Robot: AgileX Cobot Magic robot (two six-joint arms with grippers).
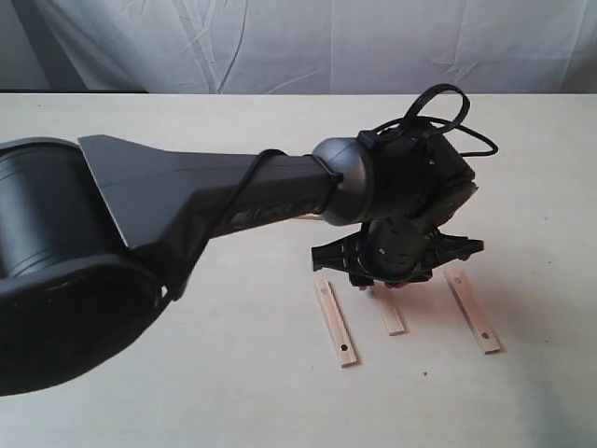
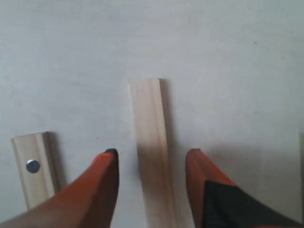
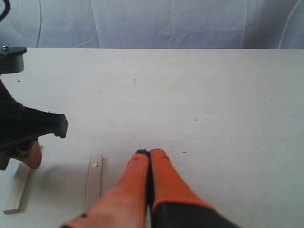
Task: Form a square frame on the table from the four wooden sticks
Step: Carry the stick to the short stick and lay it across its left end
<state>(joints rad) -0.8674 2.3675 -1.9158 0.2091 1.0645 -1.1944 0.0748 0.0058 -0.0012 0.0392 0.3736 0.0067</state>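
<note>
We judge a pickup in hand: the left gripper [image 2: 152, 156], jaws spread, straddles the middle stick [image 2: 148, 114] and must next close squarely on it, while the right gripper [image 3: 149, 153] idles, jaws pressed together.

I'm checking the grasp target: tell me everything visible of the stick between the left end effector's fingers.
The middle stick is a flat, pale light-wood strip lying flat on the table. Its visible end shows no dark dot. It runs between the orange fingers of the open left end effector, a gap each side, untouched. In the exterior view that end effector hides its far part; the left dotted stick and right dotted stick lie apart beside it.
</note>
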